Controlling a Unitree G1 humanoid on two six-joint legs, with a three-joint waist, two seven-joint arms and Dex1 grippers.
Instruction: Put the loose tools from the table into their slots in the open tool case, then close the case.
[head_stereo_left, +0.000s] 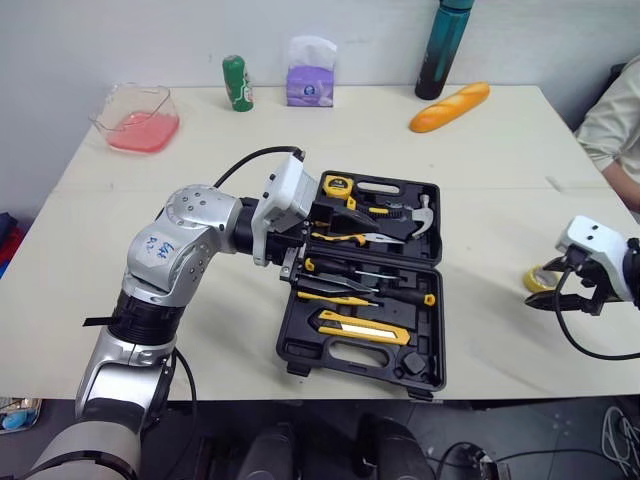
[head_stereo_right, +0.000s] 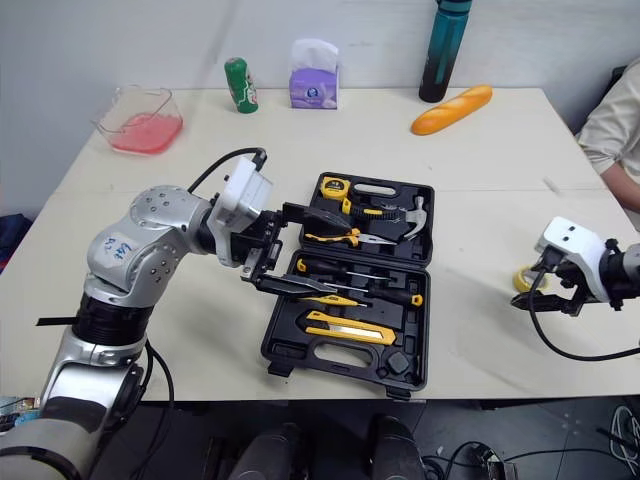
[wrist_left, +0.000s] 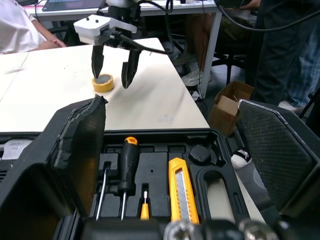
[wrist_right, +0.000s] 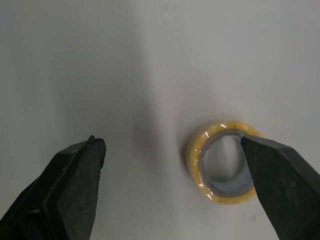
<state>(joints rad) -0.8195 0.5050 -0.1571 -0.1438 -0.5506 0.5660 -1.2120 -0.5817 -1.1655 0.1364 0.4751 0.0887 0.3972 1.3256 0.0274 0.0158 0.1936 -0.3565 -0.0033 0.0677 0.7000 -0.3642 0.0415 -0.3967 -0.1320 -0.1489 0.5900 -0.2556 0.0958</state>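
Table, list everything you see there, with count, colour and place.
tool case: one, black, table centre
tape measure: one, yellow, case's far half
utility knife: one, yellow, case's near half
tape roll: one, yellow, table's right
can: one, green, far edge
tissue pack: one, purple, far edge
bottle: one, teal, far edge
bread loaf: one, orange, far right
container: one, clear with pink, far left
sleeve: one, pale, right edge
left gripper: black, open, over case
right gripper: black, open, straddling tape roll

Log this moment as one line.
left gripper: open, over tool case | right gripper: open, over yellow tape roll on table | case: open, tape not yet stowed
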